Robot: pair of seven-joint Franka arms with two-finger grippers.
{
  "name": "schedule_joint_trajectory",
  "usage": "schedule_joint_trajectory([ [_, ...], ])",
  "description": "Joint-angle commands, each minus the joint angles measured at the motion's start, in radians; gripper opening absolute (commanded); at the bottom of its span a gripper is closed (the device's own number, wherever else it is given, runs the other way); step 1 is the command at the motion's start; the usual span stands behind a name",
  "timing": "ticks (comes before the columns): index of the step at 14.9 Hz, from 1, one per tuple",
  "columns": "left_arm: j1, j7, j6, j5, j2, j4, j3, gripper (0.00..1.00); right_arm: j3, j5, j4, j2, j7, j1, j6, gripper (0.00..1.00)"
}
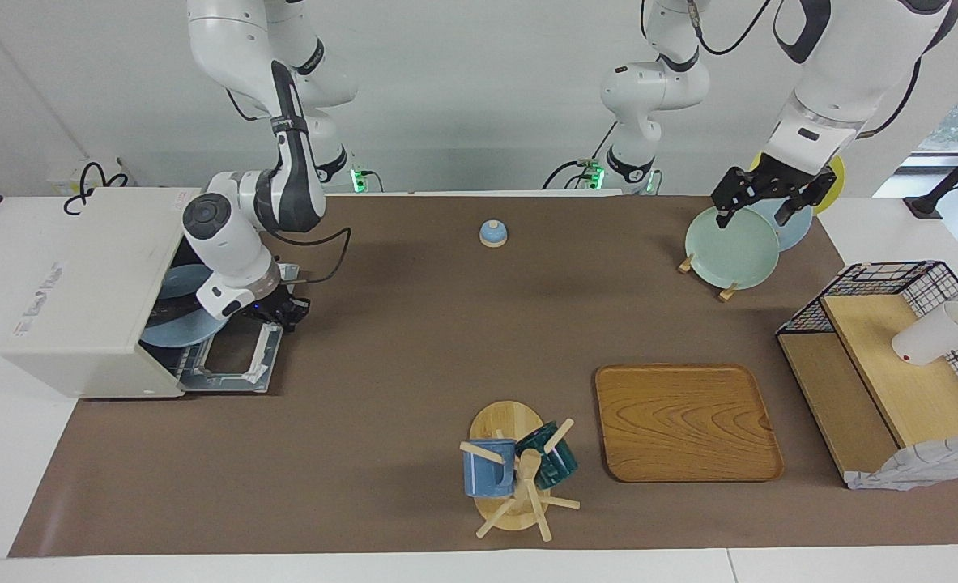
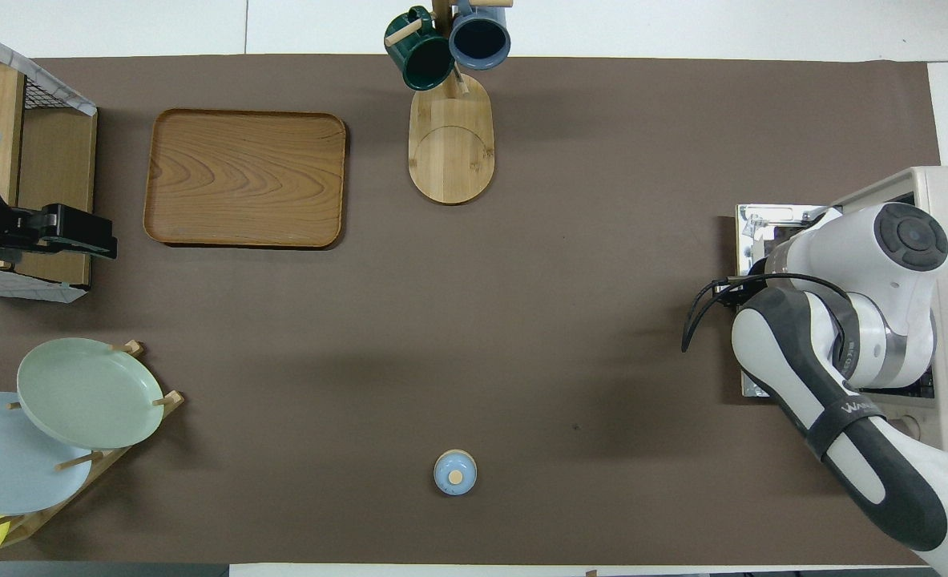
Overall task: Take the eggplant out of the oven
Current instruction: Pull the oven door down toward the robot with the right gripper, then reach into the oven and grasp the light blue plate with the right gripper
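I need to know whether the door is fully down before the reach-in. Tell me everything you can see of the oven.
The oven is a boxy cream-white appliance at the right arm's end of the table, its front toward the table's middle. Its drop-down door, a metal frame around dark glass, lies open and flat on the brown mat. A light blue plate shows inside. The right gripper, shut, is at the door's outer edge.
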Motion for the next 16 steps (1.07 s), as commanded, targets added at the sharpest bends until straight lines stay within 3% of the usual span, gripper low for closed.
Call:
schedule_joint_trajectory([
  [1,0.014,0.009,-0.002,-0.014,-0.010,-0.011,-0.003,1.00,-0.005,0.022,0.043,-0.004,0.046,0.026,-0.040,0.00],
  [5,0.014,0.009,-0.002,-0.014,-0.010,-0.011,-0.003,1.00,-0.005,0.017,0.112,-0.020,0.109,0.071,-0.136,0.00],
  [7,0.014,0.008,-0.001,-0.014,-0.010,-0.011,-0.003,1.00,-0.012,-0.003,0.137,-0.024,0.127,0.070,-0.161,0.36],
  [9,0.014,0.008,-0.001,-0.014,-0.010,-0.011,-0.003,1.00,-0.017,-0.064,0.163,-0.046,0.129,0.042,-0.195,0.49],
  [11,0.014,0.008,0.001,-0.014,-0.010,-0.011,-0.003,1.00,-0.017,-0.105,0.183,-0.065,0.144,0.008,-0.248,0.53],
  [16,0.014,0.008,0.001,-0.014,-0.010,-0.011,-0.003,1.00,-0.017,-0.136,0.186,-0.076,0.164,-0.081,-0.325,0.52],
])
